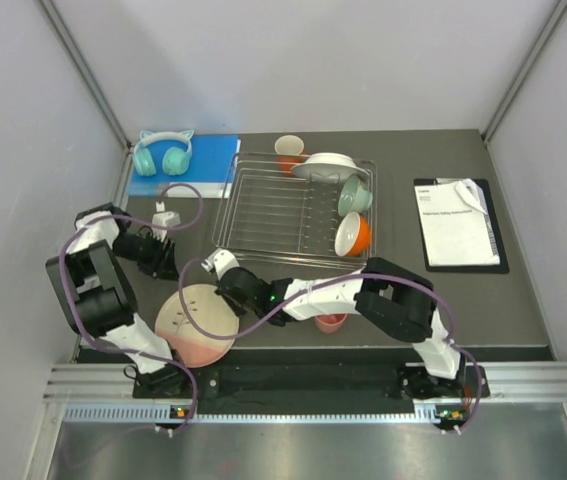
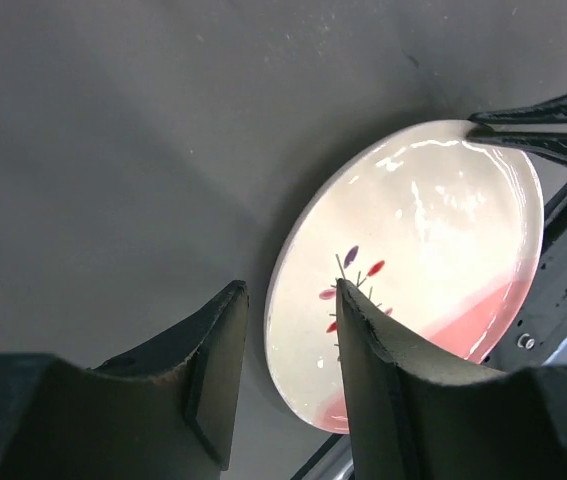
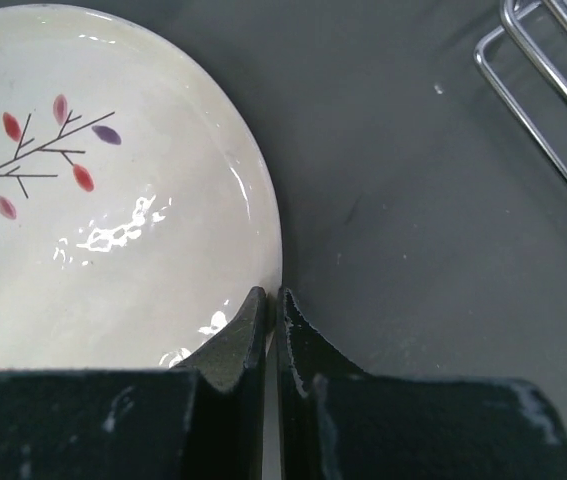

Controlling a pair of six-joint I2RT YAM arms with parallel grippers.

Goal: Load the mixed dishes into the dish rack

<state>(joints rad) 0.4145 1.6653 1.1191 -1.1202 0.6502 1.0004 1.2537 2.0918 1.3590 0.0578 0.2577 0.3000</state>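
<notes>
The pink-and-cream sprig plate (image 1: pixel 198 322) (image 2: pixel 433 230) (image 3: pixel 113 220) lies at the near left, reaching over the table's front edge. My right gripper (image 1: pixel 229 302) (image 3: pixel 271 292) is shut on its right rim. My left gripper (image 1: pixel 170 267) (image 2: pixel 291 290) hangs open just beyond the plate's far-left rim, with nothing gripped. The dish rack (image 1: pixel 263 215) holds the white plate (image 1: pixel 328 165), the mint-green bowl (image 1: pixel 355 195) and the orange bowl (image 1: pixel 353 235). The orange mug (image 1: pixel 289 150) stands in the back of the rack. The pink cup (image 1: pixel 331 321) sits by my right forearm.
Teal cat-ear headphones (image 1: pixel 163 152) rest on a blue sheet (image 1: pixel 208 160) at the back left. A black clipboard with paper (image 1: pixel 460 222) lies at the right. A corner of the rack's wire (image 3: pixel 543 110) is just beyond my right gripper.
</notes>
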